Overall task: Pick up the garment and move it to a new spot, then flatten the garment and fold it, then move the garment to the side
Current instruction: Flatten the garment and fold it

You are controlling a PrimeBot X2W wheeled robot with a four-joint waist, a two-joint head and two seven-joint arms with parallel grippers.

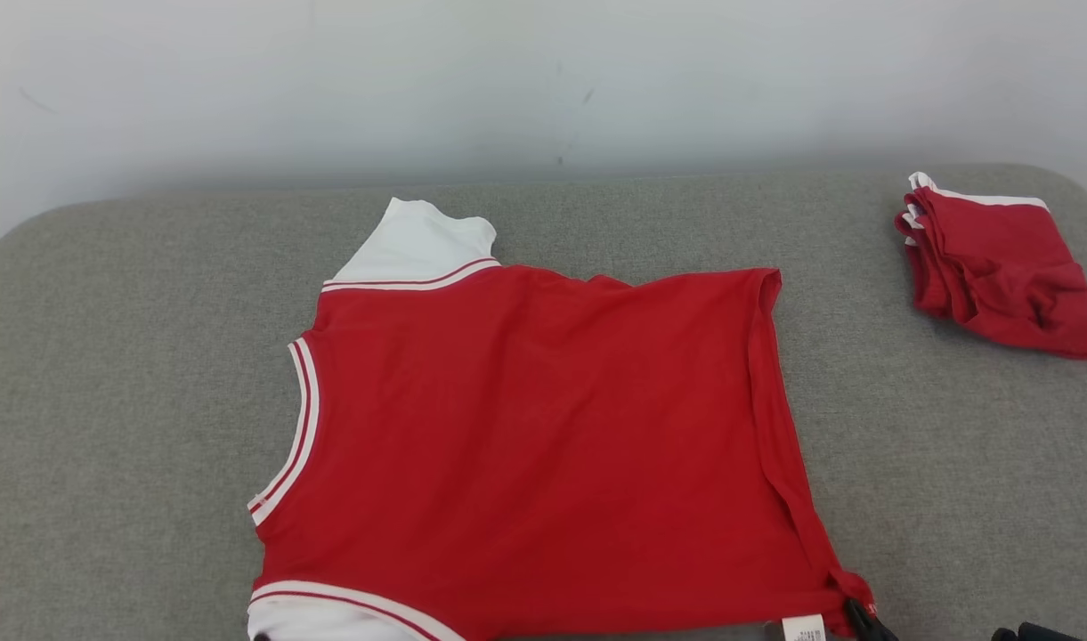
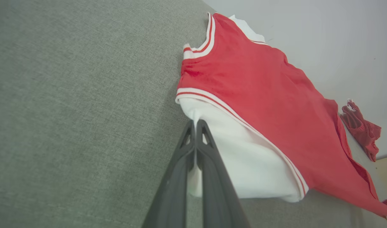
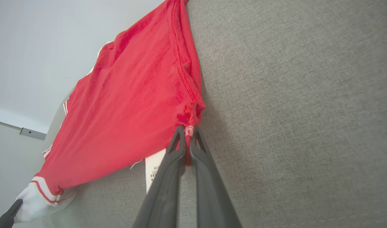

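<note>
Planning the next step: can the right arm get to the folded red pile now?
Probably not yet: the right gripper is shut on the garment. Otherwise the way over the grey surface to the pile looks free.

Garment (image 1: pixel 543 427) spread mid-tabletop (image 1: pixel 107 401), folded pile (image 1: pixel 997 267) at the far right.
The garment lies flat, with its near edge at the front of the tabletop. The left gripper (image 2: pixel 196 123) pinches its near left corner, and the right gripper (image 3: pixel 187 129) pinches its near right corner. The folded pile sits well apart from the garment, close to the wall (image 1: pixel 543 80) behind the tabletop.
</note>
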